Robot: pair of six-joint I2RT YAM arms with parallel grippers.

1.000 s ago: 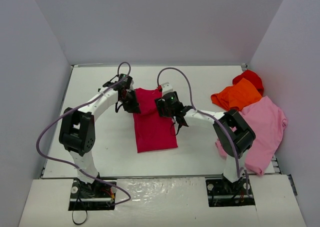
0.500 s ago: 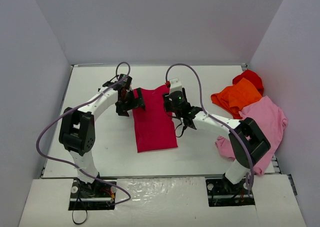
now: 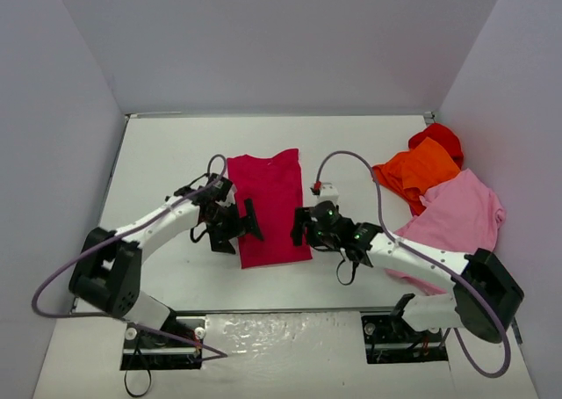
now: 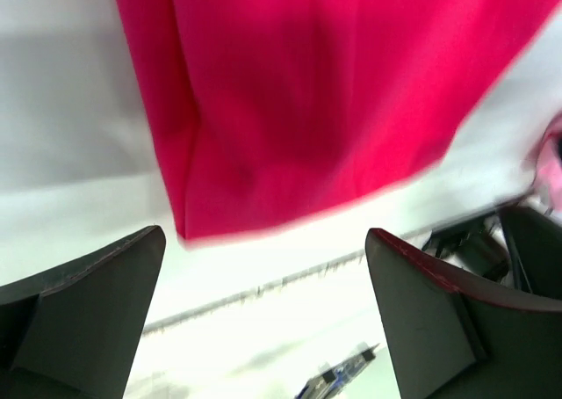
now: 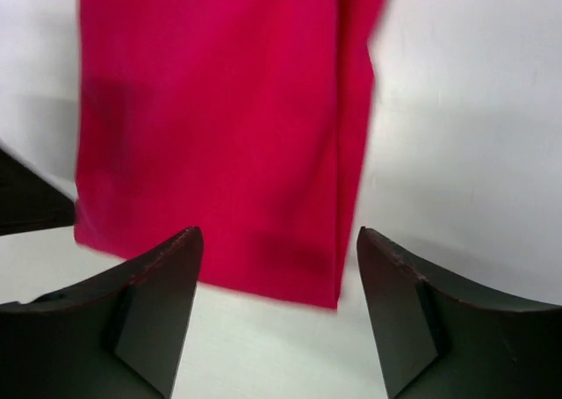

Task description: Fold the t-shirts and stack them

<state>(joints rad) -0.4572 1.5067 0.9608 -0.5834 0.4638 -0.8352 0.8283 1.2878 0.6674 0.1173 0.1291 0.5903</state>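
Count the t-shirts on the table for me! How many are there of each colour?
Crimson cloth t-shirt: 1
Orange cloth t-shirt: 1
Light pink cloth t-shirt: 1
Bright red cloth t-shirt: 1
Total: 4 t-shirts

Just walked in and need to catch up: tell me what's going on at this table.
Two robot arms are folding t-shirts. The crimson shirt lies flat in the middle of the table, folded into a long strip. The left arm and right arm flank its near end, jaws open on both, holding nothing. The orange shirt, bright red shirt and pink shirt lie heaped, unfolded, at the right.
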